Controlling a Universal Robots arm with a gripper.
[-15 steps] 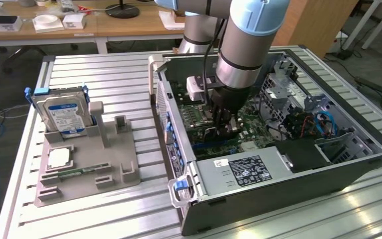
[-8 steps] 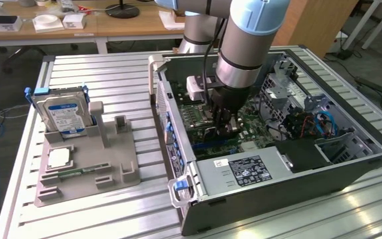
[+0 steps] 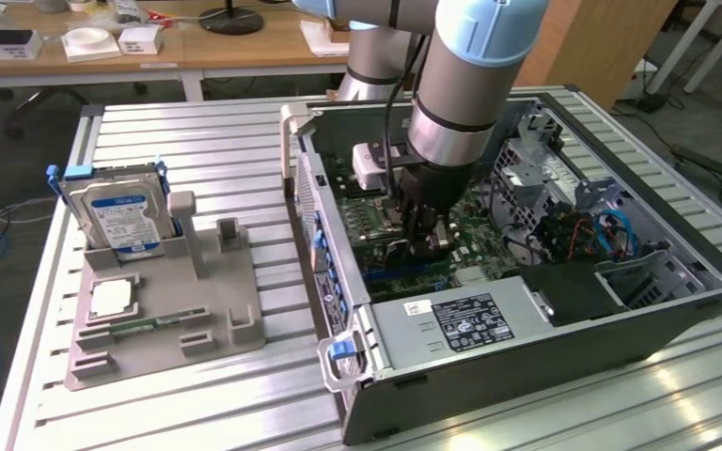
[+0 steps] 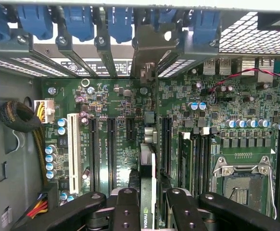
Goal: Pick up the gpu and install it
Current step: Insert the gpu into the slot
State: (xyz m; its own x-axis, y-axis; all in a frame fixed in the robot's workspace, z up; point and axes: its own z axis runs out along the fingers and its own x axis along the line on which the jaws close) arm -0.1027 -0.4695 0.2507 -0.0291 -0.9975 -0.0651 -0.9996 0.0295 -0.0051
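Your gripper [image 4: 147,204] is down inside the open computer case [image 3: 662,310], its fingers [image 4: 127,202] clamped on the gpu [image 4: 147,168], which you hold edge-on and upright above the green motherboard [image 4: 120,125], between the long dark expansion slots. The card's silver bracket [image 4: 144,62] reaches toward the case's rear wall, among the blue slot clips [image 4: 77,21]. From here the main risk is misalignment: if the card's lower edge sits a little off its slot, pressing down could bend the card or scrape the board rather than seat it. The bracket could also catch on the rear slot frame and tilt the card, and a tilted card may slip in the fingers. Whether the edge has already entered the slot is hard to judge, since the card hides its own contact line. For writing, you can make out a small green-and-white logo on the card's top edge, probably the Nvidia mark. On the grey stand [image 3: 166,319] outside the case, the hard drive [image 3: 117,216] carries a blue and white label, and inside the case the power supply [image 3: 462,324] wears a white sticker, neither legible.
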